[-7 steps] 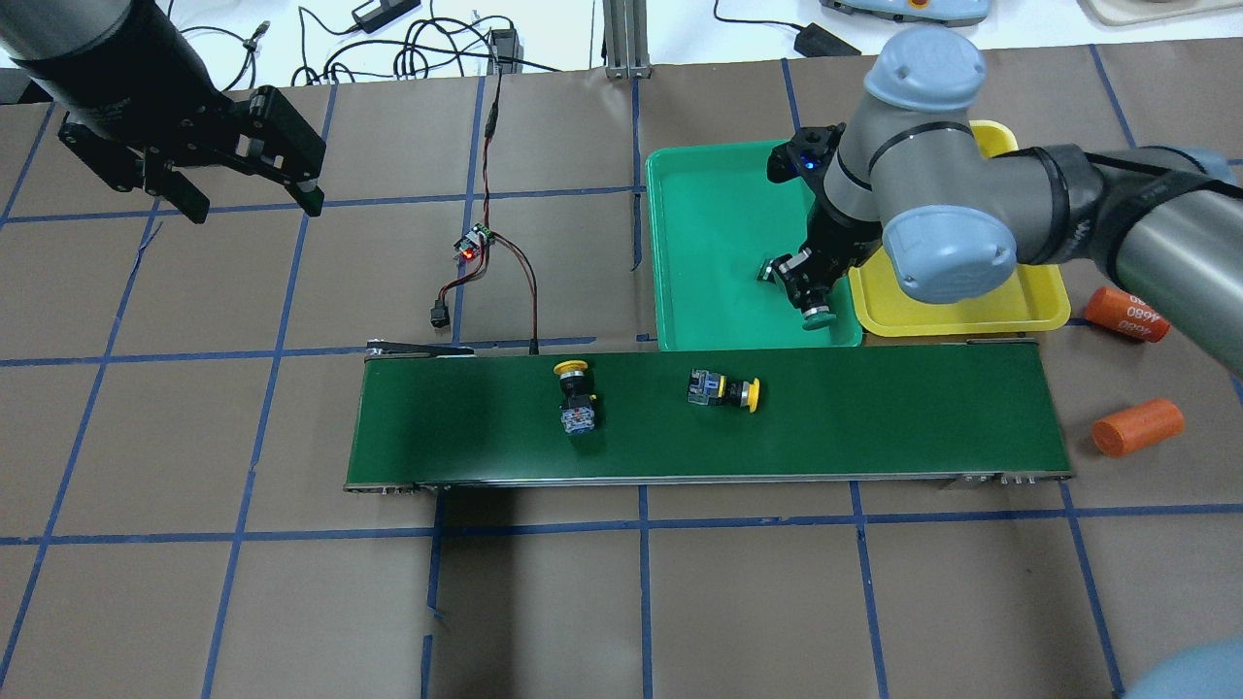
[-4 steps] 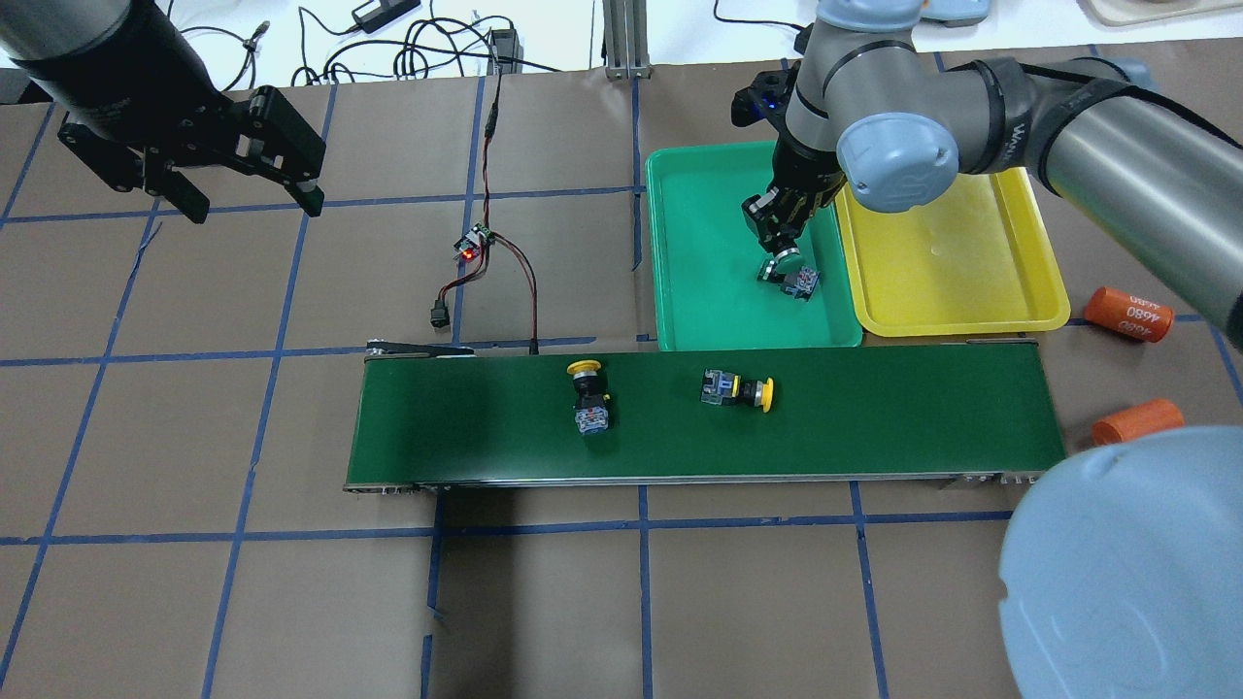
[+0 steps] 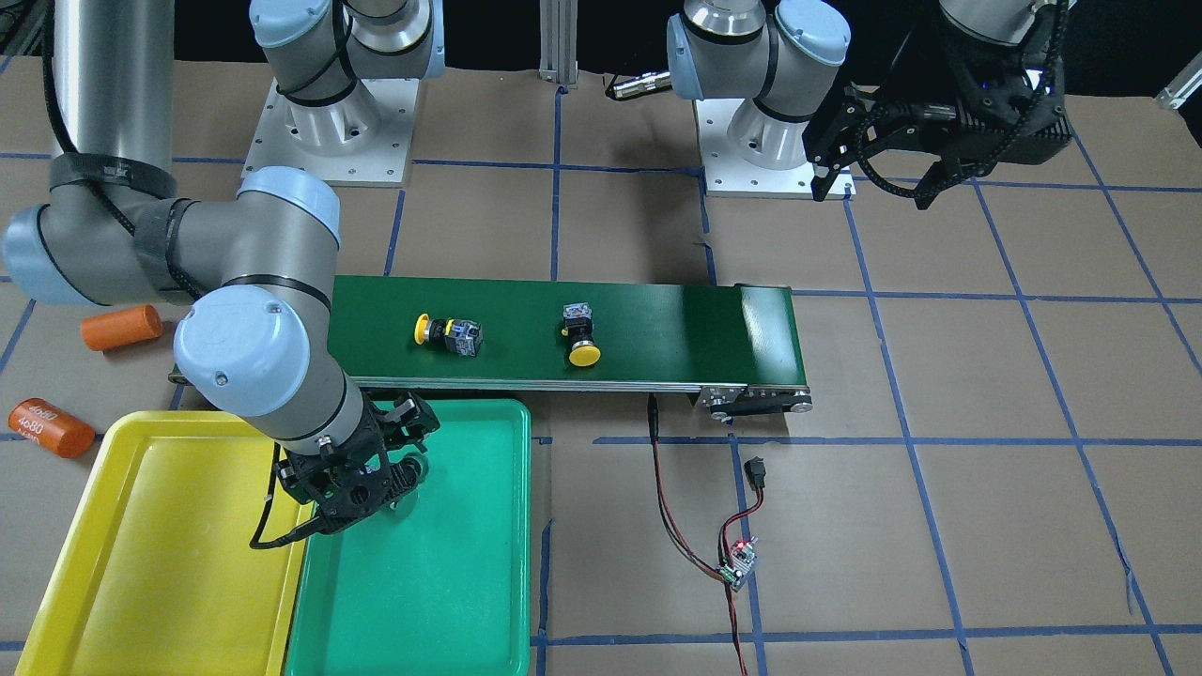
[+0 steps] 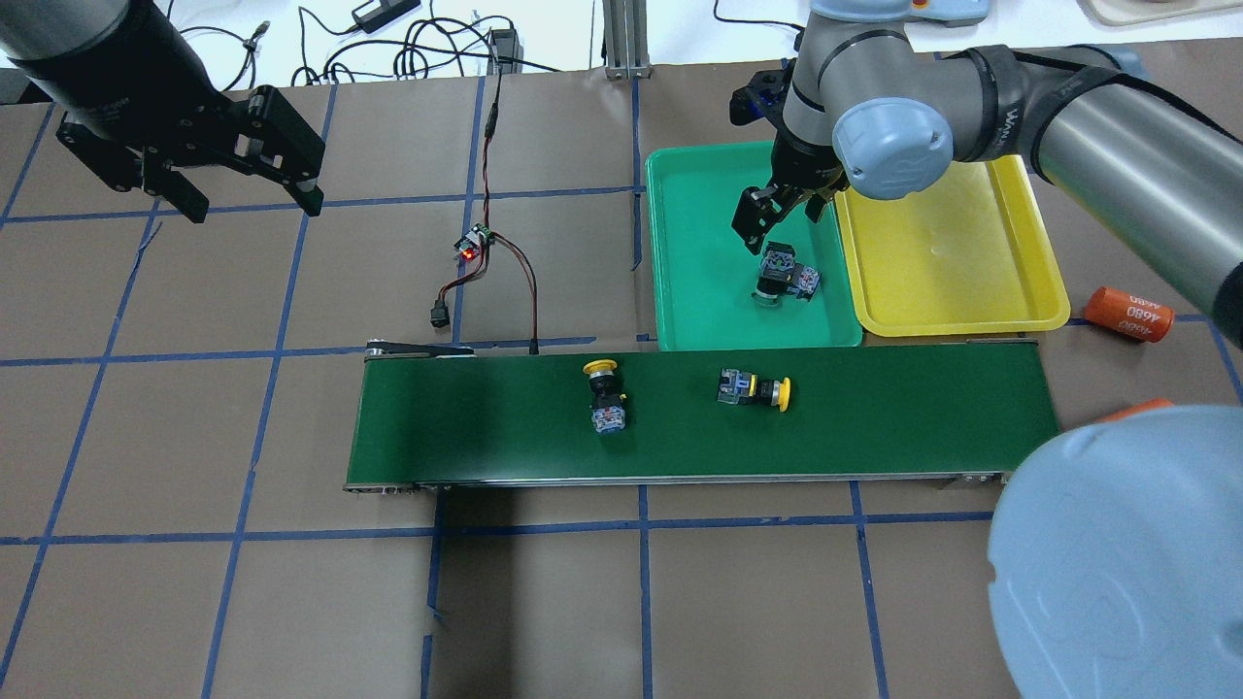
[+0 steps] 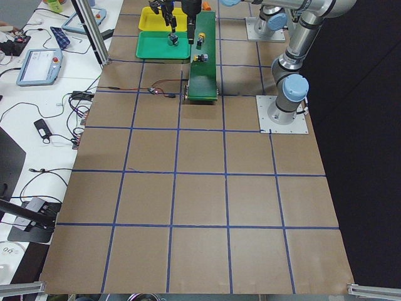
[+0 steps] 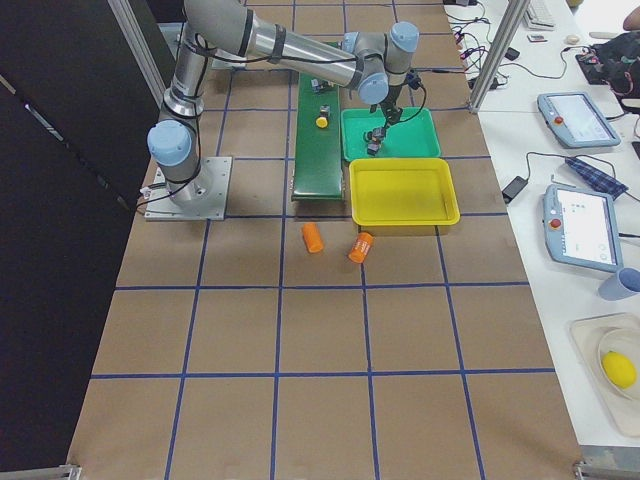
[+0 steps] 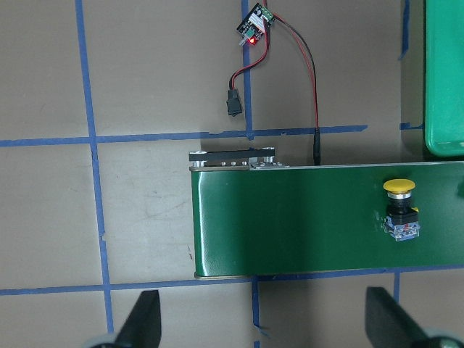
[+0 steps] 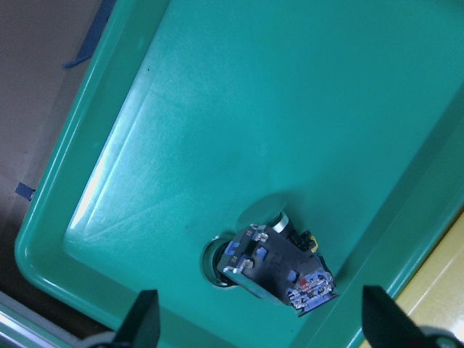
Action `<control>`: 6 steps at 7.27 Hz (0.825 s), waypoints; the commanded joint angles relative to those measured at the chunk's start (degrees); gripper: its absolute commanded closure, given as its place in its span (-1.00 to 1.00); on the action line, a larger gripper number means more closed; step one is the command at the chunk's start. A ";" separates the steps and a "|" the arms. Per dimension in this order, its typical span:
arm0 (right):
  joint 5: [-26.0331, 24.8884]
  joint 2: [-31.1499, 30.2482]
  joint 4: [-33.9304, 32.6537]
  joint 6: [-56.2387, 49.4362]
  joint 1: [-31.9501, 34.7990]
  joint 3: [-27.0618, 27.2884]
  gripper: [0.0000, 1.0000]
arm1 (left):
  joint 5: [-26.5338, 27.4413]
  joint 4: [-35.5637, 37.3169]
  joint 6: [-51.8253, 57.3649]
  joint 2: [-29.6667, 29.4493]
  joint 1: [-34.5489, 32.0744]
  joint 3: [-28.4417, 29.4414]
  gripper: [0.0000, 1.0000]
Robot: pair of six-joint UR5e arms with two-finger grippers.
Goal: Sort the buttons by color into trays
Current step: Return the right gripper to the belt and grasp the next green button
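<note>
- trays: the green tray (image 4: 670,291) and the yellow tray (image 4: 952,262) sit side by side on the table (image 4: 194,602), long edges just beside each other, on the far side of the belt (image 4: 466,427) from the robot.
- right gripper (image 4: 779,216) hangs over the green tray with its fingers spread wide and nothing between them.
- green buttons (image 4: 785,278), two of them, lie in the green tray right below that gripper, touching each other, close to the edge next to the yellow tray. the wrist view shows one green cap beside a black-and-grey body; the fingers stand clear on either side.
- first yellow button (image 4: 604,393) lies on its side about mid-belt, cap pointing toward the trays.
- second yellow button (image 4: 753,388) lies on its side further toward the robot's right, cap pointing along the belt to that end. the two are apart.
- left gripper (image 4: 251,202) hovers high above the belt's left end, fingers wide, holding nothing.
- orange cylinders (image 3: 120,327) lie on the table past the belt's right end, one of them near the yellow tray's corner.
- board (image 4: 474,243) with a red light and wires lies on the table to the left of the green tray.
</note>
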 commanded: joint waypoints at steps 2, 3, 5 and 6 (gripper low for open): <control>-0.10 -8.02 3.73 -8.31 -1.43 5.46 -1.00 | -0.02 0.00 0.01 0.01 0.00 0.00 -1.00; 0.42 -12.23 3.55 -12.34 -2.92 9.41 -1.00 | -0.02 0.00 0.01 0.01 0.00 0.00 -1.00; -0.10 -19.19 2.07 -30.67 -6.69 17.32 -1.00 | -0.02 0.00 0.01 0.01 0.00 0.00 -1.00; -0.10 -21.48 1.88 -39.89 -9.06 20.49 -1.00 | -0.02 0.00 0.01 0.01 -0.09 0.00 -1.00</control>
